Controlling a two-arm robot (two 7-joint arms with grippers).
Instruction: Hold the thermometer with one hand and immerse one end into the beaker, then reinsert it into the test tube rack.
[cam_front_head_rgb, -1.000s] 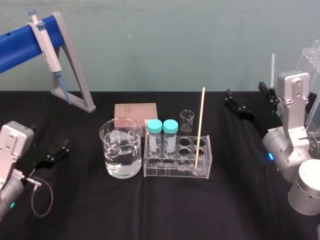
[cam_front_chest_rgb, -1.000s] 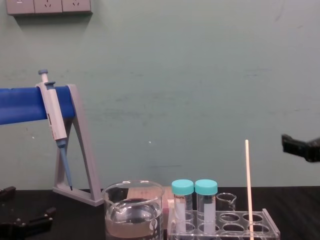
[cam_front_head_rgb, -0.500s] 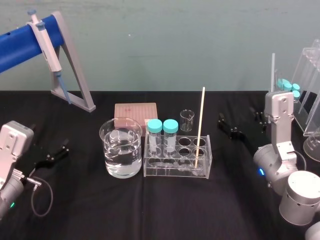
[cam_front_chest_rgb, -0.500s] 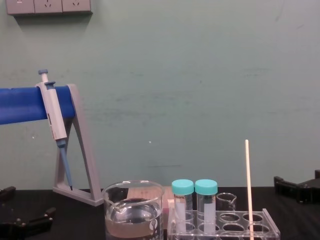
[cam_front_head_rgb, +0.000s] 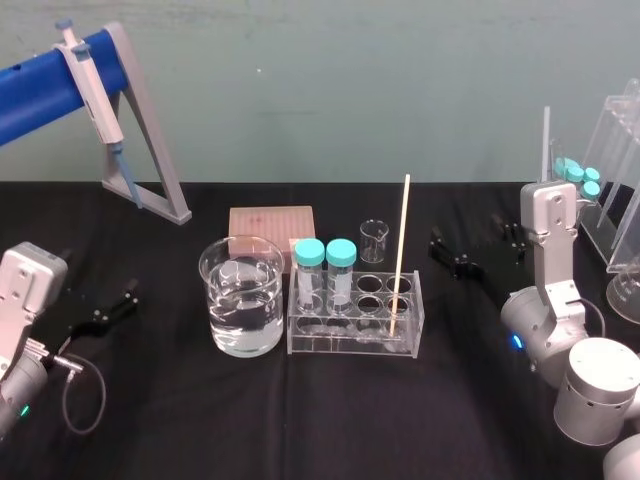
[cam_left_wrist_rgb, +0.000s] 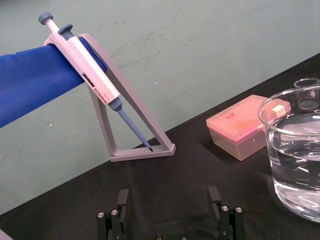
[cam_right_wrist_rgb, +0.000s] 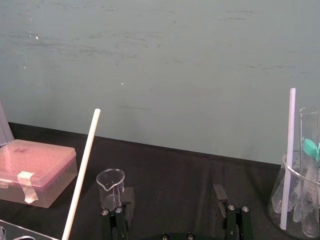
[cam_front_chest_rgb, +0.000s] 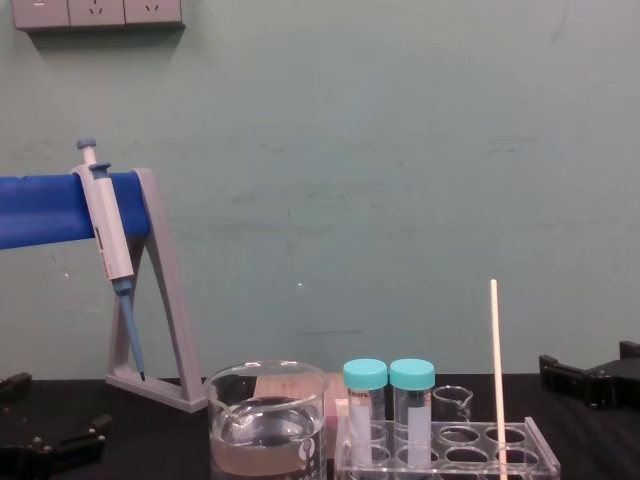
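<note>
Now the thin, straight, cream-white thermometer (cam_front_head_rgb: 400, 255) stands nearly upright in a right-end hole of the low clear acrylic test tube rack (cam_front_head_rgb: 355, 340). It is exactly where it stood a second ago, and nothing holds it.

What has changed is the right arm. The black two-fingered right gripper (cam_front_head_rgb: 478, 250) has dropped lower and swung in from the far right. It now sits near the rack's right end, below the rod's tip in the chest view, but apart from the rod. Its jaws stand wide apart. In the right wrist view the rod lies ahead and off to one side of the gap, not between them. This reads as the approach to the first grasp; dipping and reinserting are not yet begun.

The rod looks smooth, rigid and very slender, so probably slippery to pinch. Two clear tubes with teal caps (cam_front_head_rgb: 310, 280) sit in the rack's left holes. Just beside the rack on its left is the wide clear glass beaker (cam_front_head_rgb: 241, 300) with a pouring lip, part full of clear liquid. Behind the rack are a tiny clear glass beaker (cam_front_head_rgb: 374, 240) and a translucent pink lidded box (cam_front_head_rgb: 271, 222). Everything rests on a matte black worktop (cam_front_head_rgb: 300, 420). The black left gripper (cam_front_head_rgb: 110, 308) idles low at the left, jaws apart.
</note>
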